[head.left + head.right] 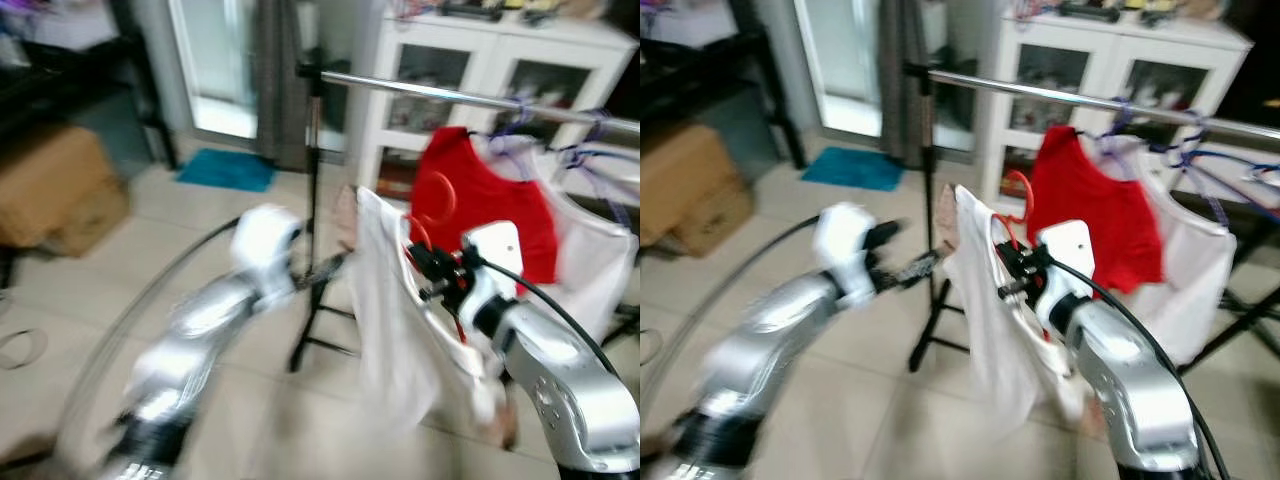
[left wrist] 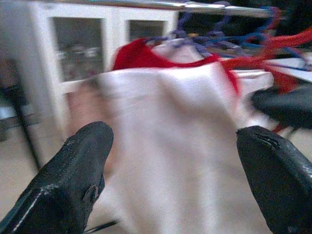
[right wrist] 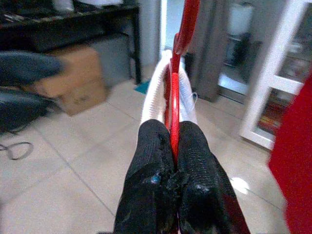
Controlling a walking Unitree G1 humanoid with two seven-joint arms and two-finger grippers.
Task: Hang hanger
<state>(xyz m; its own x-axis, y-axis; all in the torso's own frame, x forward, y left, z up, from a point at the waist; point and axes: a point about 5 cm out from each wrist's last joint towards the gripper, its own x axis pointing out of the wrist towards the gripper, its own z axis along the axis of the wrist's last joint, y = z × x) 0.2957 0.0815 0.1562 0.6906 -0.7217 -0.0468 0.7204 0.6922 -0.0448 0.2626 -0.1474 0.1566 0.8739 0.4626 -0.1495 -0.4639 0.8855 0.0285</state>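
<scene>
My right gripper [image 3: 171, 146] is shut on a red hanger [image 3: 176, 78] that carries a white garment [image 1: 385, 300]. I hold it below and in front of the silver clothes rail [image 1: 450, 95]. A red shirt [image 1: 485, 205] and a white shirt [image 1: 590, 270] hang on that rail from purple and blue hangers [image 1: 590, 150]. My left gripper [image 2: 170, 161] is open, its fingers [image 2: 78, 170] spread wide in front of the white garment. The left arm [image 1: 215, 310] is blurred.
The rail stands on a black stand [image 1: 315, 270] on a tiled floor. A white glass-door cabinet [image 1: 500, 70] lies behind it. A cardboard box [image 1: 55, 185] and dark shelving sit at the left, and a blue mat [image 1: 225, 170] lies by the door.
</scene>
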